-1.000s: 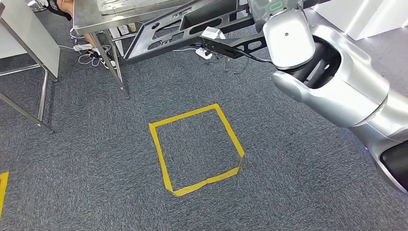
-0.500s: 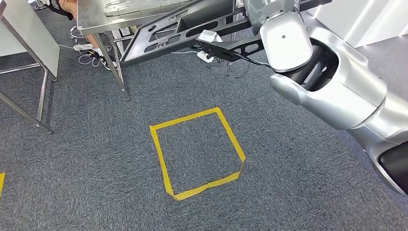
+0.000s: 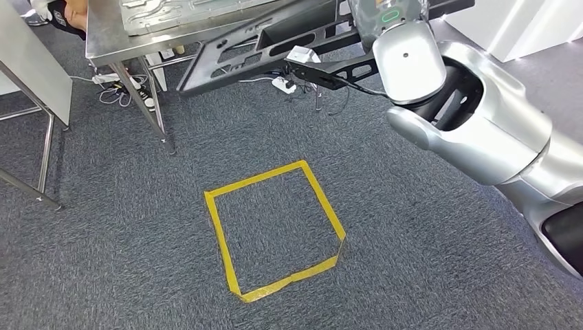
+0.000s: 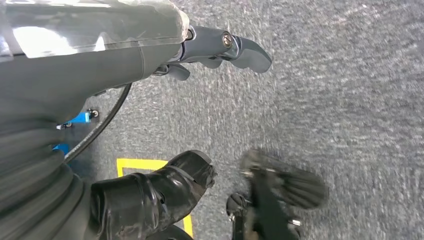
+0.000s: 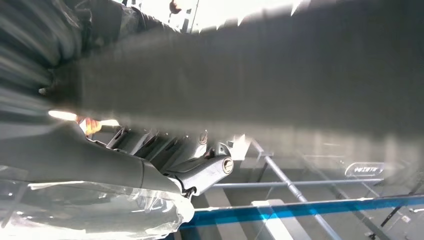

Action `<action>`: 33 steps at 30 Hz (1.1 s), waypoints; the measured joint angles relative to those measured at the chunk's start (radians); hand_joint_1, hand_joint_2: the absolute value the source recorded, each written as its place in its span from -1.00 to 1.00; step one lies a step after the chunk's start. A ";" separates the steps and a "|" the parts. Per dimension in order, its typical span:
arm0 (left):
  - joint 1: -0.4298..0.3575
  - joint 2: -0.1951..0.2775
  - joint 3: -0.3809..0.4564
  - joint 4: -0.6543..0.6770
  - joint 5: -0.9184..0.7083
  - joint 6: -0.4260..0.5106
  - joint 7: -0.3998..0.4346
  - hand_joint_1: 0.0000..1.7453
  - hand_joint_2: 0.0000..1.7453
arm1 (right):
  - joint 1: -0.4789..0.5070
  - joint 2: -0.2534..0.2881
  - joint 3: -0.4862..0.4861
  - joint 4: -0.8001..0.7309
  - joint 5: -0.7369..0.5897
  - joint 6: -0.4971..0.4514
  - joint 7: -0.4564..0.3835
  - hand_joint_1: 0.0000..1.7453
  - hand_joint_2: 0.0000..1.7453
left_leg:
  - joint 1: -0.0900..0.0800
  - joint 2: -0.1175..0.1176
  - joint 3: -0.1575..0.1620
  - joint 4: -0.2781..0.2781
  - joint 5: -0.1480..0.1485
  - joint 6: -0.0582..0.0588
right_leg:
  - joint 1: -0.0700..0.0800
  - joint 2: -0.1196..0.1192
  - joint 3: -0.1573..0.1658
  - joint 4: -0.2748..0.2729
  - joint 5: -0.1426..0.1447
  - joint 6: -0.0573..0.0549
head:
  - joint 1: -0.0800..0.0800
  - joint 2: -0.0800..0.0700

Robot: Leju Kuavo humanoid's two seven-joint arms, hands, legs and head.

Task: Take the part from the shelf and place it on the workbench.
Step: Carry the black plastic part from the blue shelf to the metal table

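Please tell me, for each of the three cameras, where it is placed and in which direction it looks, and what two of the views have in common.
Head view: sits high on the robot, looks forward and down at the carpet, the yellow tape square, the workbench and the long dark part; the silver right arm shows.
Left wrist view: sits behind the left hand, looks down at the carpet.
Right wrist view: sits behind the right hand, looks along the blurred part.
Shared: head and left wrist views both show yellow tape on grey carpet.
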State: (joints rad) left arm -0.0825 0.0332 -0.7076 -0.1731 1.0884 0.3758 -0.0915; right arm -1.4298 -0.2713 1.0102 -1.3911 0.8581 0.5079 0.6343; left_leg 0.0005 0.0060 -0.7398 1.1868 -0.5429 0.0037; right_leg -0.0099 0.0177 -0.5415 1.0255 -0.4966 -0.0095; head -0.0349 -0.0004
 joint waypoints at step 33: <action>-0.007 0.005 0.011 0.002 0.002 0.040 0.027 -1.00 1.00 | -0.001 0.002 0.014 0.002 -0.017 0.001 -0.005 1.00 1.00 | 0.010 -0.013 0.087 -0.135 0.102 -0.019 | -0.019 -0.012 -0.080 0.012 0.046 0.026 | 0.000 0.000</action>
State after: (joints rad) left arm -0.0893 0.0385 -0.6971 -0.1713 1.0904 0.4153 -0.0644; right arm -1.4303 -0.2696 1.0237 -1.3889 0.8407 0.5093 0.6290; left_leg 0.0108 -0.0066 -0.6527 1.0516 -0.4407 -0.0150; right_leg -0.0288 0.0059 -0.6210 1.0375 -0.4506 0.0164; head -0.0349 -0.0004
